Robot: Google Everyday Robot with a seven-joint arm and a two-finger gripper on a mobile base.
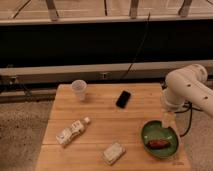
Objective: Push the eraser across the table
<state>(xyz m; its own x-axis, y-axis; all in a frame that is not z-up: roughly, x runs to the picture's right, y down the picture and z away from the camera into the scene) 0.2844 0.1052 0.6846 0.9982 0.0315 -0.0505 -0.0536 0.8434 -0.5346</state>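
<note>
The eraser, a small flat black slab with rounded corners, lies on the far middle part of the light-brown plank table, tilted a little. My white arm comes in from the right. The gripper hangs down at the table's right edge, just above the far rim of the green bowl. It is well to the right of the eraser and nearer than it, and it does not touch the eraser.
A paper cup stands at the far left. A small white bottle lies on its side at the left. A whitish block lies at the near middle. A green bowl with a brown item sits at the near right.
</note>
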